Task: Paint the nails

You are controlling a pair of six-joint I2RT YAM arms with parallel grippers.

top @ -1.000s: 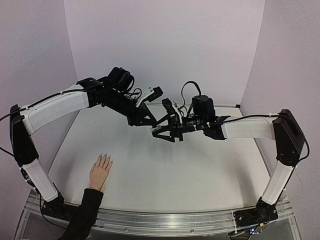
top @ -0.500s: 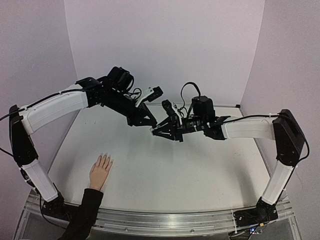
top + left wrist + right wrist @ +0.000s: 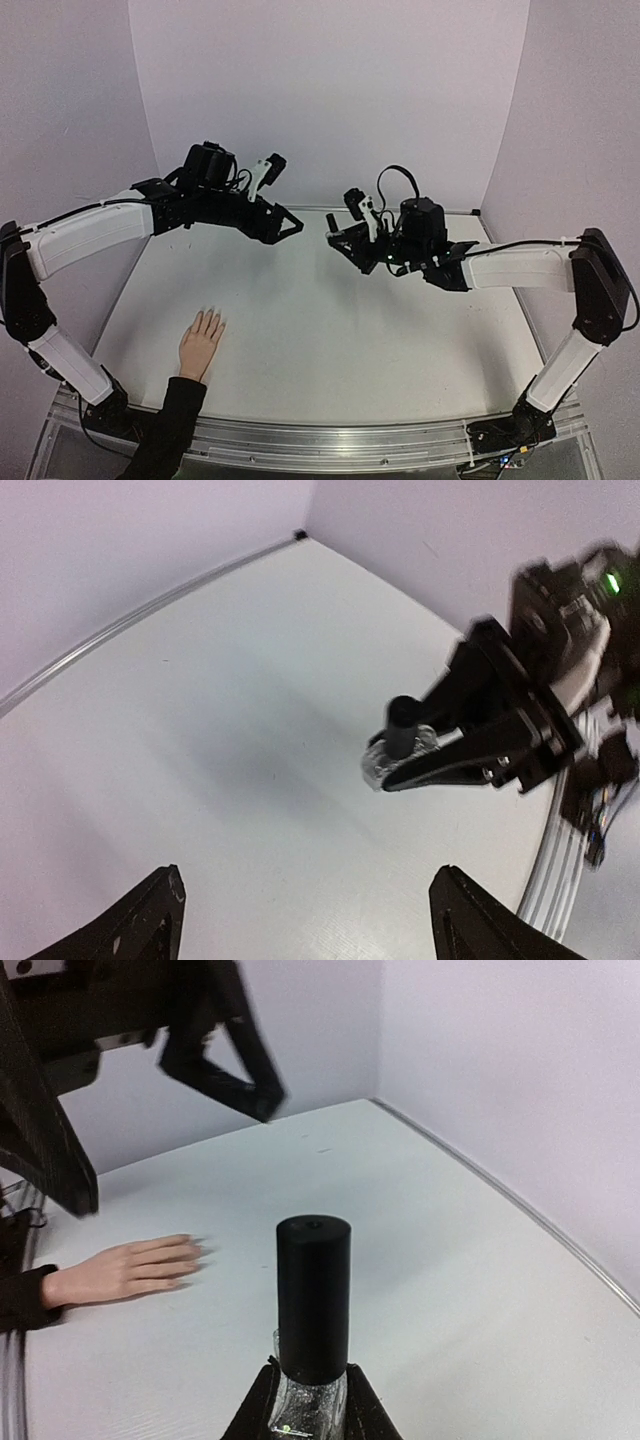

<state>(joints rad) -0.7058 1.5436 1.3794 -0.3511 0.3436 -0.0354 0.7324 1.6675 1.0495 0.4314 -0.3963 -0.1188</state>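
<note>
Right wrist view: a black-capped bottle [image 3: 313,1290] is clamped upright in the right hand [image 3: 312,1412], while the left hand [image 3: 287,233] is held wide open, empty.

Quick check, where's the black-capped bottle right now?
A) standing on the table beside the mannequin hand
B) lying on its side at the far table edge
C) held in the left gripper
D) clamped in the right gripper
D: the right wrist view shows the black-capped bottle upright between the fingers of the right gripper, while the left gripper stands open and empty.
</note>
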